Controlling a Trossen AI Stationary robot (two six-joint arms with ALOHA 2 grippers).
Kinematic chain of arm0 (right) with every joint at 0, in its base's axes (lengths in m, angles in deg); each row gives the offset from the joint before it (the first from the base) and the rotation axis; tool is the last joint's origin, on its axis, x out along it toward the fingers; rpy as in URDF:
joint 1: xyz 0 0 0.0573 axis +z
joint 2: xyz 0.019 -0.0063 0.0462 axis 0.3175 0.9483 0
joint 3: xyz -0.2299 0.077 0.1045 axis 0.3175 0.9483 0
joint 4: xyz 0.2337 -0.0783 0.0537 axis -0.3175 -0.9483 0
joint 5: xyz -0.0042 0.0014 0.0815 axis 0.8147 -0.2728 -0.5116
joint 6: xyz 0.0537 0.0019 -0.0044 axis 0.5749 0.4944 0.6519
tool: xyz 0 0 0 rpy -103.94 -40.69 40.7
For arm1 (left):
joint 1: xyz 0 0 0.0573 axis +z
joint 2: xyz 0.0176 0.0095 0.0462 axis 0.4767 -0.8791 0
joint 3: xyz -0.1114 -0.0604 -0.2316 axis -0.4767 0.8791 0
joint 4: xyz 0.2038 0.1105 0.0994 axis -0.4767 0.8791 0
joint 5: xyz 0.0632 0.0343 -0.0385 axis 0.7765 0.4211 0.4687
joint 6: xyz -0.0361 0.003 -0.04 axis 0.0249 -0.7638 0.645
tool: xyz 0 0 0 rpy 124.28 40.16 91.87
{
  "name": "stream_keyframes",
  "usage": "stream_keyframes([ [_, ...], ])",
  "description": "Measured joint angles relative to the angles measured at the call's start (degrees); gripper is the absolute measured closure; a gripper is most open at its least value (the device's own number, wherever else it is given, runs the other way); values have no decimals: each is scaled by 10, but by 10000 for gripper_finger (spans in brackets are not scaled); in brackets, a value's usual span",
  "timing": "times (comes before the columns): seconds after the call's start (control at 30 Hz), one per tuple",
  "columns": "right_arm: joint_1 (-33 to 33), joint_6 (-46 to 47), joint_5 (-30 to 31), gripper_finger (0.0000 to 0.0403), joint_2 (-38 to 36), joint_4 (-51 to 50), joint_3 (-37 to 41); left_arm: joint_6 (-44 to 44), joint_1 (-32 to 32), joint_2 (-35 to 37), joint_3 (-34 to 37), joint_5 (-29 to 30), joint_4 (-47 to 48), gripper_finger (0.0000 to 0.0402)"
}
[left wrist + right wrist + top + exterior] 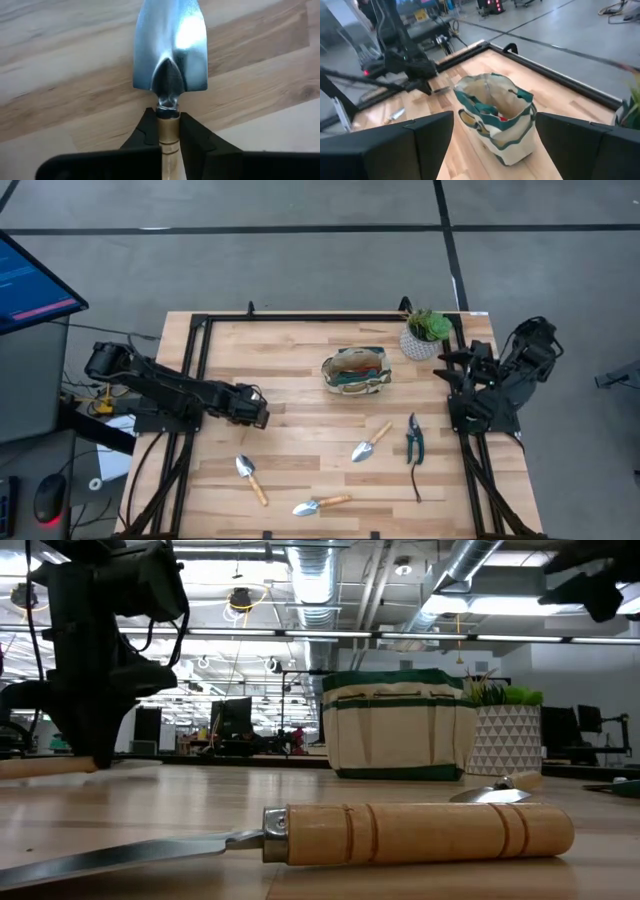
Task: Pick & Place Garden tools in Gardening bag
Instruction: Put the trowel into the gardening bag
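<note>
One gardening bag (355, 370) stands mid-table, mouth up | left gripper (250, 408) is the nearer one, off to the bag's left in the high view, pinched tight on a trowel (170, 55) handle, blade sticking straight out front | right gripper (494, 120) waits wide open by the table's right edge

Beige bag (355, 370) w/ green trim; silver trowel (170, 50).
</note>
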Motion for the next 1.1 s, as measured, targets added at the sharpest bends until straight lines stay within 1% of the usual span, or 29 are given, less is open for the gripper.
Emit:
stream_keyframes([
  [0.13,9,-2,5,127,-63,12,19,-1,4,0,0,8,-1,394],
  [0.2,13,-23,9,127,-90,35,22,-1,4,1,0,18,-4,394],
  [0.3,15,-33,46,127,-128,62,34,-1,4,1,-1,24,-8,394],
  [0.43,14,-20,82,127,-128,75,60,-3,4,6,-1,33,-15,395],
  [0.5,15,-15,85,127,-128,100,84,-3,4,9,-1,41,-22,395],
  [0.67,28,-16,82,127,-132,198,162,-4,5,37,-1,66,-30,395],
  [0.73,36,-43,73,127,-131,273,193,-4,5,51,-1,74,-31,395],
  [0.8,45,-103,42,127,-130,373,221,-5,5,66,-1,87,-31,395],
  [0.87,51,-181,-12,127,-132,498,248,-6,5,79,-2,95,-33,395],
  [0.93,54,-264,-93,129,-132,636,275,-10,5,91,-2,104,-34,395],
  [1.03,48,-394,-246,139,-132,807,309,-16,5,103,-2,115,-34,395],
  [1.07,45,-435,-280,145,-132,844,319,-19,5,107,-2,120,-37,395],
  [1.1,42,-467,-294,153,-132,865,329,-22,5,110,-2,123,-40,395],
])
